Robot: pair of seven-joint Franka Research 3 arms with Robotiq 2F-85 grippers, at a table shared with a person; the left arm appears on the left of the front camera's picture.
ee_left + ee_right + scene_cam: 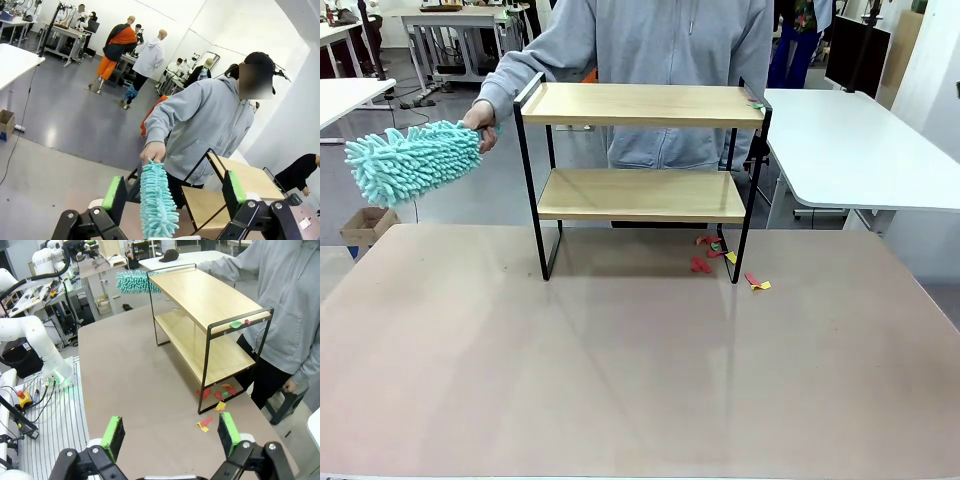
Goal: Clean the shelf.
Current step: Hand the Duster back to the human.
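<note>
shelf: 1, two boards | duster: 1 | pincers: 2, both released, empty

I see the shelf on the table, a duster to its left, paper bits by its right leg.

Left gripper and right gripper — jaws spread wide, holding nothing, hanging above the table.
</note>
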